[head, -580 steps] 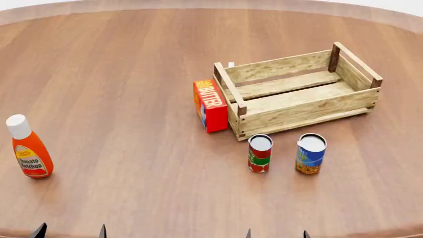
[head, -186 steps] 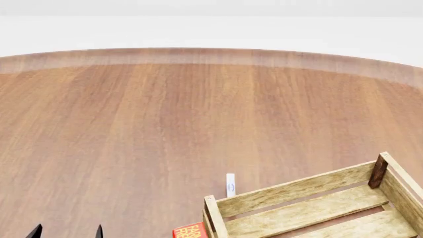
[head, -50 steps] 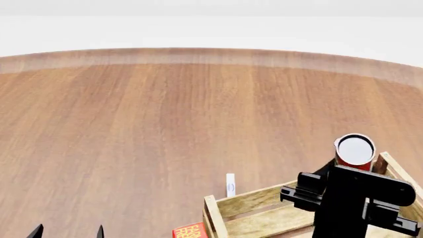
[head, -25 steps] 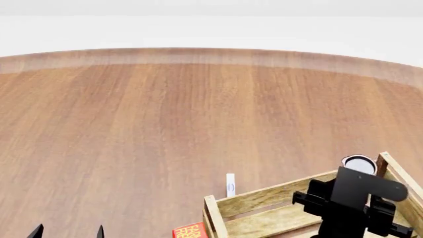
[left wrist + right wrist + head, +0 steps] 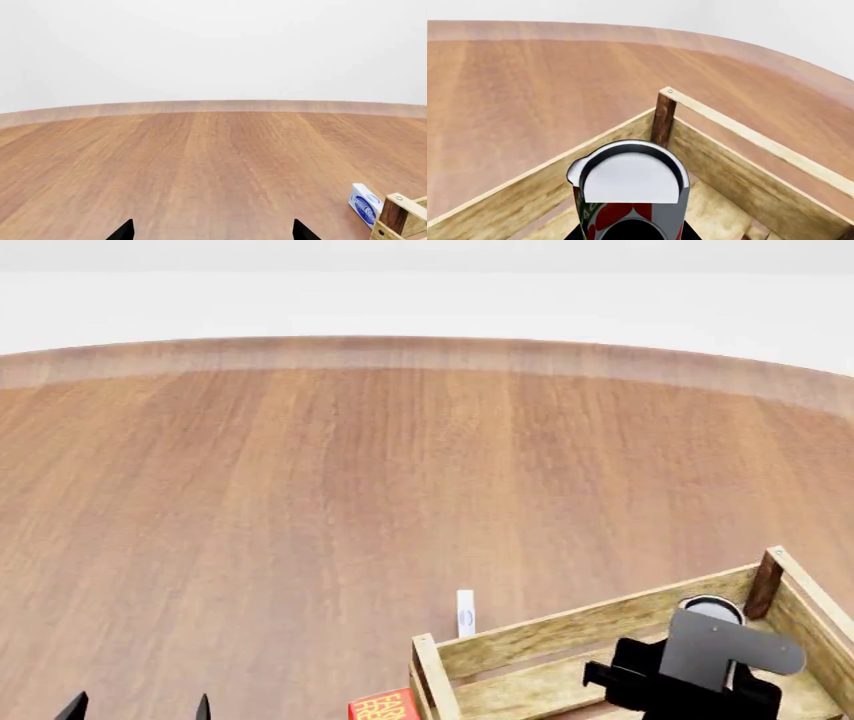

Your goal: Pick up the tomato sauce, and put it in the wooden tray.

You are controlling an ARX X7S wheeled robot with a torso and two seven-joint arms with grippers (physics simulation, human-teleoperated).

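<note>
The tomato sauce can [image 5: 630, 195], with a silver top and a red and green label, is held upright by my right gripper [image 5: 632, 232], which is shut on it. It is inside the far corner of the wooden tray [image 5: 740, 130], its top still above the rim. In the head view the can's silver top [image 5: 711, 609] shows just behind my right gripper [image 5: 694, 680], inside the tray [image 5: 574, 628] near its dark corner post. I cannot tell whether the can touches the tray floor. My left gripper [image 5: 136, 708] is open and empty at the near left; its tips also show in the left wrist view [image 5: 212, 231].
A red butter box [image 5: 387, 707] stands against the tray's left end. A small white and blue packet [image 5: 465, 614] lies behind the tray; it also shows in the left wrist view [image 5: 365, 206]. The round wooden table [image 5: 334, 470] stretches far and left.
My right gripper has lowered the can from above the tray's far rim down into the tray. The left arm has not moved.
</note>
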